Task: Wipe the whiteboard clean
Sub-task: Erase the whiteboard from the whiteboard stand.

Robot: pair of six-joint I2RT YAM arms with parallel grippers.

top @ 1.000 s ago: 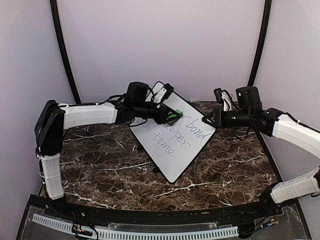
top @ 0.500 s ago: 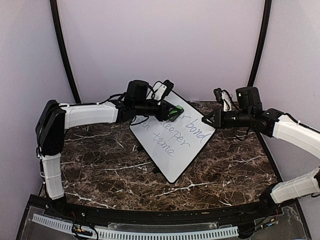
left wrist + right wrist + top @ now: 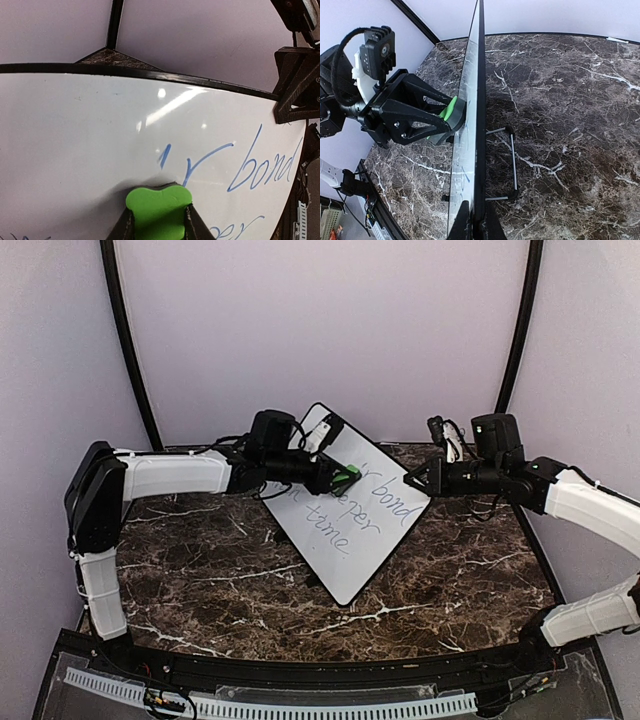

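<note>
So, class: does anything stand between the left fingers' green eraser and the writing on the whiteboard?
Nothing visible does. The green eraser, held in the left fingers, sits against the whiteboard, with bare board up to the words. The right fingers clamp the board's edge, off to the side.

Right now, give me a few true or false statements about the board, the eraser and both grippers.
1. The left gripper presses a green eraser against the board. True.
2. The right gripper is open and clear of the board. False: it is shut on the board's edge.
3. The board is wiped clean. False: words such as "bond" and "time" show on it.
4. The board stands on the table, propped by a wire foot behind it. True.
</note>
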